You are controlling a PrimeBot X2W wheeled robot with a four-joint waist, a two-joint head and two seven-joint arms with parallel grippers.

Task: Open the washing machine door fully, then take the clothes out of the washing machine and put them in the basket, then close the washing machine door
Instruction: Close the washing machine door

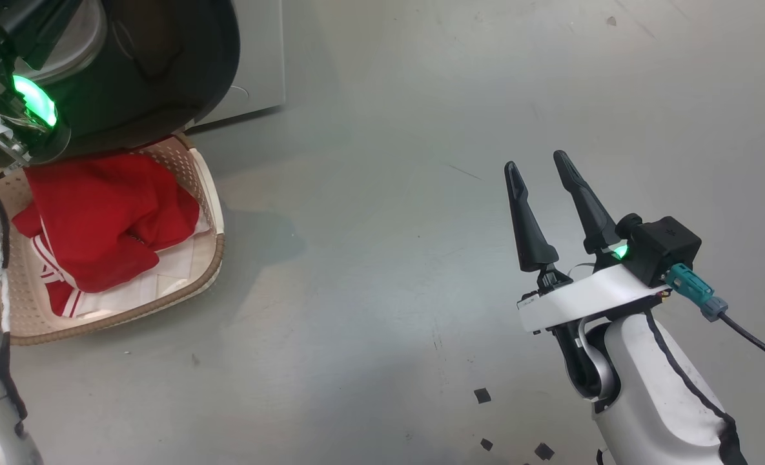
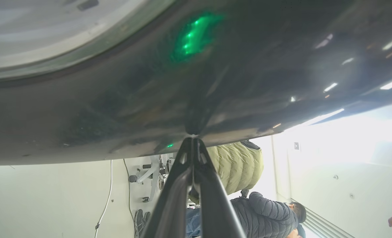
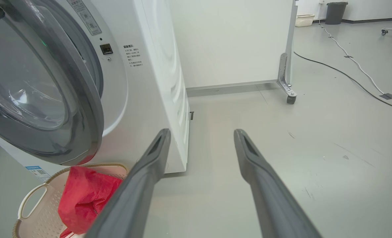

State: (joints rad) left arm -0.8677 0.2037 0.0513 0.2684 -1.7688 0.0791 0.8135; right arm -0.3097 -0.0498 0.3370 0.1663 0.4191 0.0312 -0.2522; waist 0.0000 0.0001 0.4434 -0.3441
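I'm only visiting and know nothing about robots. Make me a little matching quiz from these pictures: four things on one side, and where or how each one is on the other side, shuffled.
1 clothes
2 right gripper
3 left gripper
4 washing machine door

A open, over the floor
B lying in the basket
C part-open, above the basket
D shut, touching the door's black ring

Pairs: 1-B, 2-A, 3-D, 4-C

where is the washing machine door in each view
Head view: washing machine door upper left, above the basket.
Left wrist view: door across the top half, left gripper shut at its edge.
Right wrist view: door at left.
Landmark: red clothes beneath it, head and right wrist views.
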